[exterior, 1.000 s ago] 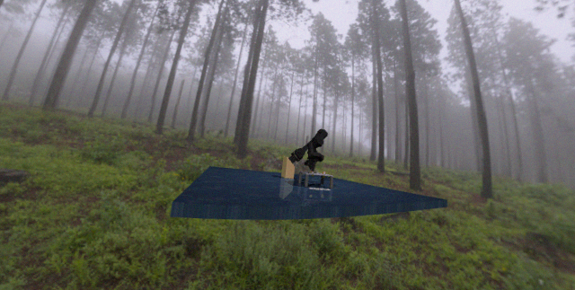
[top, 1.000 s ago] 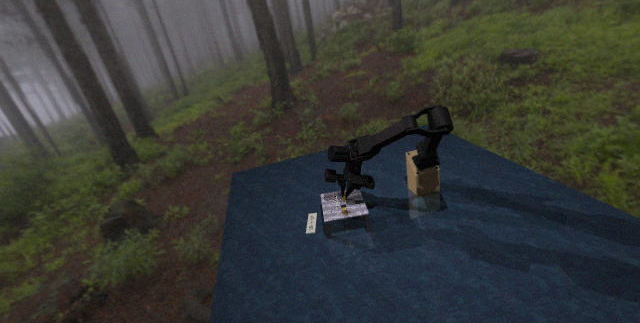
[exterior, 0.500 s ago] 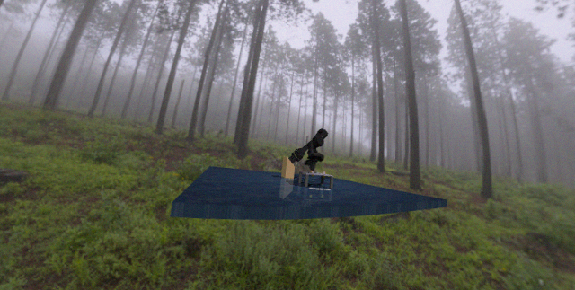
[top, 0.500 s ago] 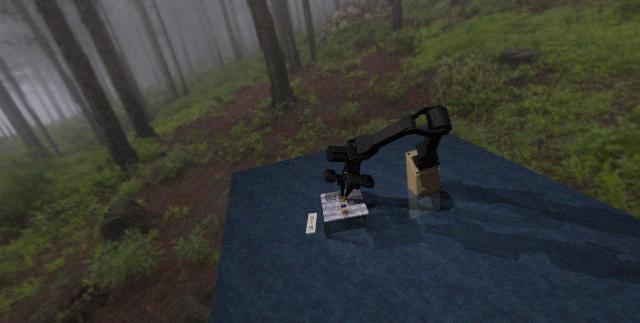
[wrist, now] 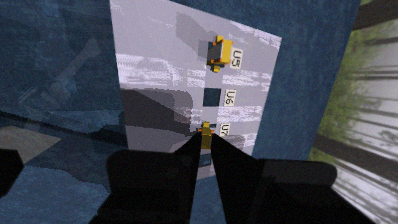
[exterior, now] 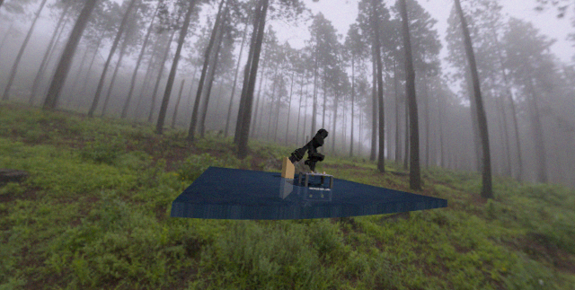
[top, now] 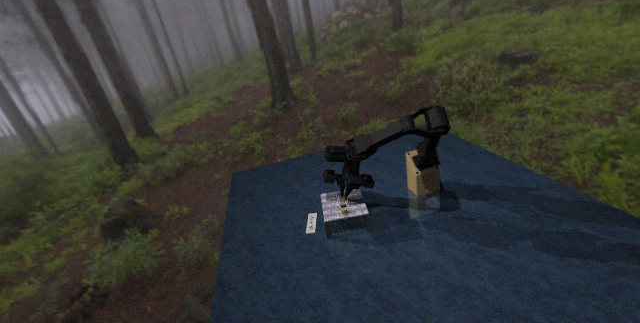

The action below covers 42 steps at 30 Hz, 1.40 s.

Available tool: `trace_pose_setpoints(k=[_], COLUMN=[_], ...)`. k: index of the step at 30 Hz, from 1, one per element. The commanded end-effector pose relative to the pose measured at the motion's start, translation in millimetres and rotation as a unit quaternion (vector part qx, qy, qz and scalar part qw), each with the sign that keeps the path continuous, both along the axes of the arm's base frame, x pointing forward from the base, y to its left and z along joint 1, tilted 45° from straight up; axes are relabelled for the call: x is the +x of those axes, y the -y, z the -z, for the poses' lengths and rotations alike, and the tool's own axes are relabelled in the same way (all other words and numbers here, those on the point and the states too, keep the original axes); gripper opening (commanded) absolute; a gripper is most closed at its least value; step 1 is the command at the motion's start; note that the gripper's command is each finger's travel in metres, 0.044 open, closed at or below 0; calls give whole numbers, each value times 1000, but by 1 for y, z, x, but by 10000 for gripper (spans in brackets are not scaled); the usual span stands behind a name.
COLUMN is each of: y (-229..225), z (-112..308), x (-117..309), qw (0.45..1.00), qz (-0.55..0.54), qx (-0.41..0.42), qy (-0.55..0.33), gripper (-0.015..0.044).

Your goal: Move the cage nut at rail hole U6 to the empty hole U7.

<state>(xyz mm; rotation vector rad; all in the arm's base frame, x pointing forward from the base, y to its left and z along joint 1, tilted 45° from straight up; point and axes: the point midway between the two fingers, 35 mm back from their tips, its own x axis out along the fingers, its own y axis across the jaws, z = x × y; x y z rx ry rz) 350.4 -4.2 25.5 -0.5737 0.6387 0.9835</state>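
The end effector [top: 344, 197] [exterior: 313, 171] [wrist: 205, 136] pinches the yellow nut [wrist: 206, 131] at U7 (U6's square edges [wrist: 212, 97] show uncovered).

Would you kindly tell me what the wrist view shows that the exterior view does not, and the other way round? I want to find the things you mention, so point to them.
Only the wrist view: the labels U5 [wrist: 236, 58], U6 [wrist: 230, 98] and U7 [wrist: 225, 130] are readable, hole U6 [wrist: 212, 97] is empty, and the gripper [exterior: 313, 171] [wrist: 205, 136] is closed on a yellow cage nut [wrist: 205, 131] beside U7.

Only the exterior view: the arm's upper links [exterior: 313, 144] and the tan block [exterior: 287, 169] behind the rail stand.

Both: the gripper, the pale rail plate [exterior: 327, 175] [wrist: 150, 50], the blue surface [exterior: 225, 196] [wrist: 300, 90] and trees.
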Motion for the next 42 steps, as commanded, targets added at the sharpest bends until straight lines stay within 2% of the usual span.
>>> trace_pose_setpoints(k=[1,42], y=[0,1], z=[-1,-1], x=[1,4], qw=[1000,1000], qz=[-4,-24], qx=[1,7], qy=[0,-19], gripper=[25,25])
